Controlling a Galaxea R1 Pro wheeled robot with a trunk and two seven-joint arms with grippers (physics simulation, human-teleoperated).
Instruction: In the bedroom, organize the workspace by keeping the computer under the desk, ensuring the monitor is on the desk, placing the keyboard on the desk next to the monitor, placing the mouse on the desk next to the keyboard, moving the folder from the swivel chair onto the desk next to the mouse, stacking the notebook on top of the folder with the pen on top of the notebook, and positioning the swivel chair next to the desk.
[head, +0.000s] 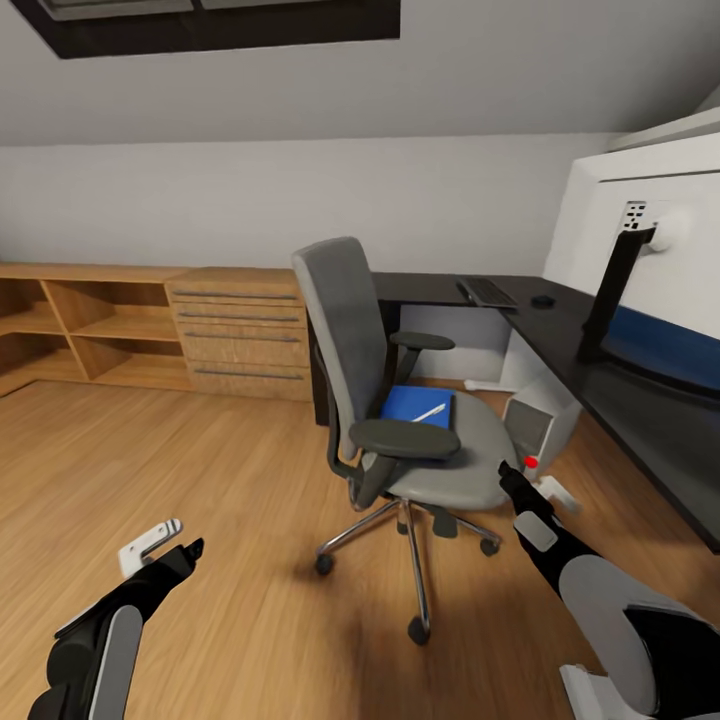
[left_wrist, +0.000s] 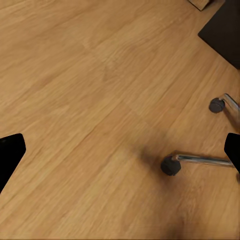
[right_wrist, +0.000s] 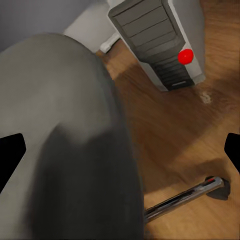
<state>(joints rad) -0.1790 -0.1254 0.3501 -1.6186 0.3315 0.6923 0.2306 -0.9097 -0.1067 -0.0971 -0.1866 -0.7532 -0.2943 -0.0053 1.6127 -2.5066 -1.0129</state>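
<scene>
Swivel chair (head: 400, 400): centre floor, blue folder (head: 416, 407) and probably a pen (head: 430, 411) on seat. Keyboard (head: 487, 292), mouse (head: 543, 300): surface at 1 o'clock. Computer (head: 535, 420) beneath. Left end effector (head: 165, 545) and right end effector (head: 515, 478): fingers apart.

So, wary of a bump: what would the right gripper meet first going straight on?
Probably the chair seat edge, which looms closest between the open fingers; the computer stands farther off. Depth is unclear.

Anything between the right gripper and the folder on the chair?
Partly. The right gripper sits low by the seat's front edge; the near armrest overlaps the folder, so reach from above. The pen lies on it.
</scene>
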